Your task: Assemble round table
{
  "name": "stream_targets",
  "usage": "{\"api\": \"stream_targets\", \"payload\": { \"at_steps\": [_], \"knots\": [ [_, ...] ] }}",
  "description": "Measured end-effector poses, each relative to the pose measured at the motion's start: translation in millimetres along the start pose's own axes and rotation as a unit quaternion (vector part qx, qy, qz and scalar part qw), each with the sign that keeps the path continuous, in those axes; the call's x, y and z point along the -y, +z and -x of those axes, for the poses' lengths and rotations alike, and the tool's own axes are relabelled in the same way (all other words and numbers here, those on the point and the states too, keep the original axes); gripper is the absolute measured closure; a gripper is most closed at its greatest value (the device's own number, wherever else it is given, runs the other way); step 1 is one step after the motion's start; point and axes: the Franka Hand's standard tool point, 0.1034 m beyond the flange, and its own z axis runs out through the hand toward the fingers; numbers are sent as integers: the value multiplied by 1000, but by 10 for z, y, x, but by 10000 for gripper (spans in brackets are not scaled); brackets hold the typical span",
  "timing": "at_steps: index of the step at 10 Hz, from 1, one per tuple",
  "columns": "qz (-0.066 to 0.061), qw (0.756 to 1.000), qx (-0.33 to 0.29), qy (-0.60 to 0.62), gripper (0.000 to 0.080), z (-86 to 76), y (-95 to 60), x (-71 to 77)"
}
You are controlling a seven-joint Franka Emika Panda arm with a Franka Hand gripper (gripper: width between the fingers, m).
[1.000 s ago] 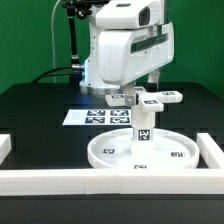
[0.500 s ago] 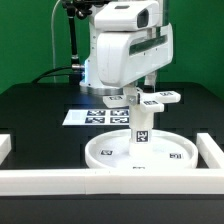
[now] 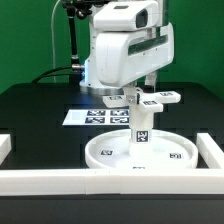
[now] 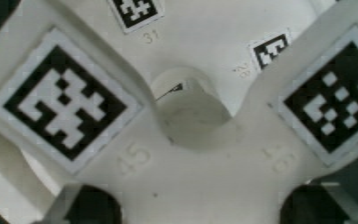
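The large round disc (image 3: 105, 160) lies flat on the black table by the front rail. The short cylindrical leg (image 3: 141, 128) stands upright in its middle. The cross-shaped base (image 3: 165, 96) sits on top of the leg, its tagged arms sticking out to both sides. My gripper (image 3: 140, 92) comes straight down onto the base and is shut on it. In the wrist view the base (image 4: 194, 120) fills the picture with its tags, and my dark fingers (image 4: 91, 205) sit against its two sides, with the gripper (image 4: 197, 205) centred on it. The leg shows there between the base's arms.
The marker board (image 3: 95, 116) lies flat behind the disc. White border rails run along the front (image 3: 60, 180), the exterior view's right (image 3: 212, 150) and the exterior view's left (image 3: 4, 145). The arm's body stands right behind the parts.
The base has shifted slightly to the exterior view's left. The disc and leg have shifted with it.
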Motion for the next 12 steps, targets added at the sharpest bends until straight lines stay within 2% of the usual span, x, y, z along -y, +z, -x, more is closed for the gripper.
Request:
{"api": "stream_targets", "payload": {
  "at_steps": [2, 4, 6, 8, 9, 12],
  "knots": [
    [-3, 994, -3, 108, 356, 25, 4, -5],
    [-4, 970, -12, 242, 356, 36, 7, 3],
    [2, 925, -23, 378, 356, 13, 14, 31],
    [-1, 870, -28, 493, 354, -72, 23, 102],
    [-1, 859, -28, 512, 354, -65, 23, 94],
    [-6, 803, -29, 595, 354, -75, 26, 102]
  ]
}}
